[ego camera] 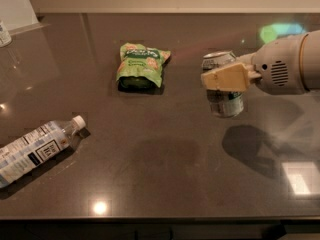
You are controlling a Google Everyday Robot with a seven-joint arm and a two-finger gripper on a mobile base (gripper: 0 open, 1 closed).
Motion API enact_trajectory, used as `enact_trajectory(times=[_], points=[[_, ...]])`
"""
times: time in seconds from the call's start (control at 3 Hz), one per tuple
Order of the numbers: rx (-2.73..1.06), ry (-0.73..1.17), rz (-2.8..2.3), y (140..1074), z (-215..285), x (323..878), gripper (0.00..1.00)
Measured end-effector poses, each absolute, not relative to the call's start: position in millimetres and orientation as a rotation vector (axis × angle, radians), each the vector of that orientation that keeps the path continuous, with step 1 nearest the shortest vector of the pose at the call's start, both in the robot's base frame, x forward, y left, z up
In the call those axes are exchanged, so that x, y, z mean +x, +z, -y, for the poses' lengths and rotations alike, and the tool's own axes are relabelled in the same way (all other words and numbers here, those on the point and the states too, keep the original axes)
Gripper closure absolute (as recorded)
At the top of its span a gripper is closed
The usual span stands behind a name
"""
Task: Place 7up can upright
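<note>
Gripper (221, 79) has its fingers clamped mid-wall on the can (226, 104), at 3 o'clock from the bag (141, 64), about upright, well above the counter (165, 159). It's light, slick, thin aluminium that dents easily, so squeeze gently.

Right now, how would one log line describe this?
gripper: image right, shut on 7up can | can: roughly upright, over table | snack bag, bottle: lying apart

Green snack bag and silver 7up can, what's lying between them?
Nothing; the camera view shows bare dark countertop between the green snack bag and the silver-white aluminium 7up can, which the end effector clamps, right of centre.
</note>
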State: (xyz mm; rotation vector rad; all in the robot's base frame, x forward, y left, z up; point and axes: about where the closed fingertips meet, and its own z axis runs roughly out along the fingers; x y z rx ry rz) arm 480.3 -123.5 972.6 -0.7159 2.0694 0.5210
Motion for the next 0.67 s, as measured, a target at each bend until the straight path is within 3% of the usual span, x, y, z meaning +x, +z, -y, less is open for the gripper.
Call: enact_trajectory(times=[0.67], points=[[-0.815,0.618,-1.837,967.5,128.8,468.3,1.00]])
